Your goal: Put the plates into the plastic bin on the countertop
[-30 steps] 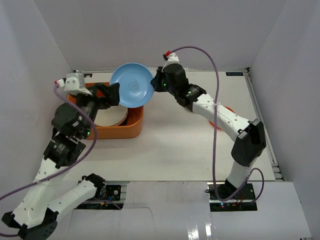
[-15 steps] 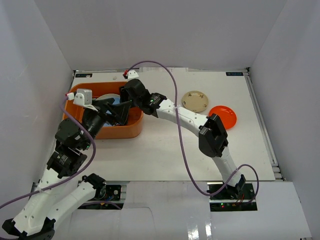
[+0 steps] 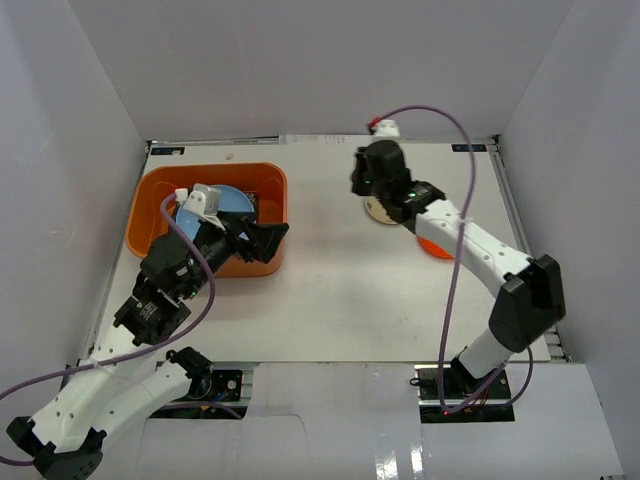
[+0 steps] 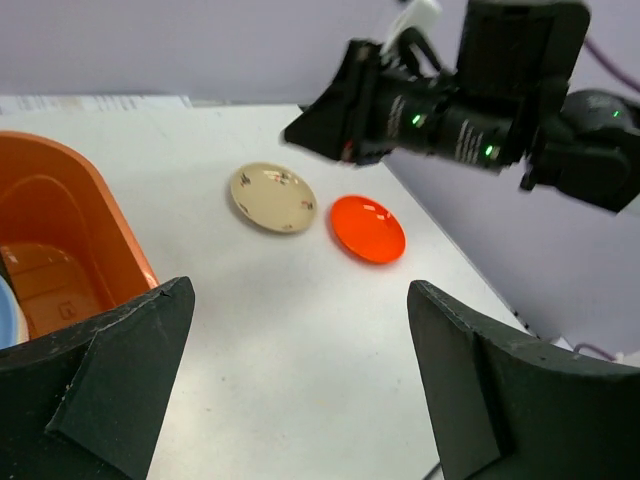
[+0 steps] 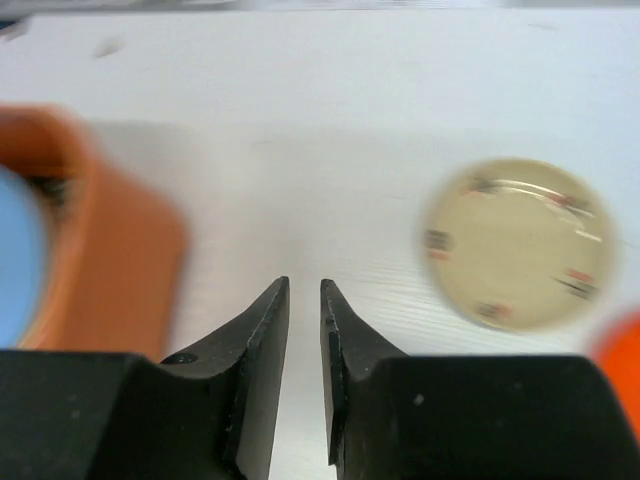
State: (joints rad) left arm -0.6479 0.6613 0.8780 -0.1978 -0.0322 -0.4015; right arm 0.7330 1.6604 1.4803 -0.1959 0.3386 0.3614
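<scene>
The orange plastic bin [image 3: 155,195] stands at the left of the white countertop [image 3: 340,290]. A blue plate [image 3: 232,198] lies inside it over other dishes. My left gripper [image 3: 262,238] is wide open and empty at the bin's near right corner; in its wrist view [image 4: 300,370] nothing lies between the fingers. My right gripper [image 3: 362,186] hovers by the tan plate [image 3: 380,213], its jaws almost together and empty [image 5: 305,285]. The tan plate [image 5: 518,243] and the orange plate [image 4: 368,228] lie on the countertop to the right.
White walls [image 3: 90,80] enclose the countertop on three sides. The right arm [image 3: 470,245] covers part of the orange plate [image 3: 433,248] from above. The bin's wall [image 4: 70,220] fills the left of the left wrist view.
The right gripper let go of the blue plate in the bin and swung right to the tan plate. The left gripper drew back from the bin toward its near right corner.
</scene>
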